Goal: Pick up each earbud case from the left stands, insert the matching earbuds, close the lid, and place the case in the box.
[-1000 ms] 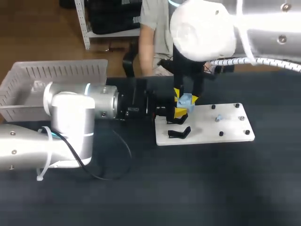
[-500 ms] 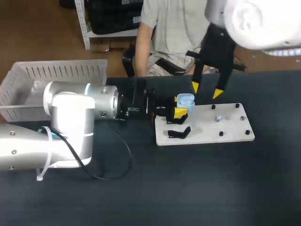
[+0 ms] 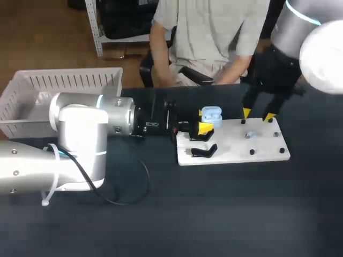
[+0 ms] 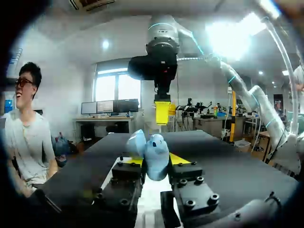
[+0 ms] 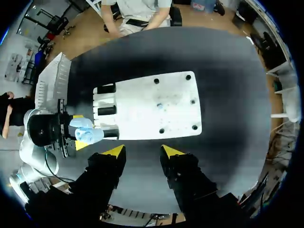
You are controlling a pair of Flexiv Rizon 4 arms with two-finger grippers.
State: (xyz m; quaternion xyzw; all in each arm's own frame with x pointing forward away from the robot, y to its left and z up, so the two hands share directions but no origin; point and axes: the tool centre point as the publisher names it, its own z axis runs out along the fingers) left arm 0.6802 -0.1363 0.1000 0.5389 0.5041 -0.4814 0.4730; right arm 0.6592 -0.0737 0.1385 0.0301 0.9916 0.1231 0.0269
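A light blue earbud case (image 3: 210, 114) with its lid up sits between the yellow tips of my left gripper (image 3: 206, 127), which is shut on it at the white plate's (image 3: 236, 149) left end. The left wrist view shows the case (image 4: 154, 154) clamped between that gripper's (image 4: 153, 160) fingers. My right gripper (image 3: 257, 114) hangs open and empty over the plate's far right edge, well apart from the case. On the plate lies a small pale earbud (image 3: 249, 135). From the right gripper (image 5: 142, 151), the case (image 5: 85, 133), plate (image 5: 175, 118) and earbud (image 5: 160, 105) lie a short way below.
A black stand (image 3: 204, 151) sits on the plate's near left corner. A white slatted basket (image 3: 64, 83) stands at the table's far left, behind my left arm. Black pegs (image 3: 252, 152) dot the plate. The basket (image 5: 52, 80) shows beyond the left arm in the right wrist view.
My right arm has drawn away from the case, swinging right across the plate to its far right edge. The left gripper and the case have stayed put.
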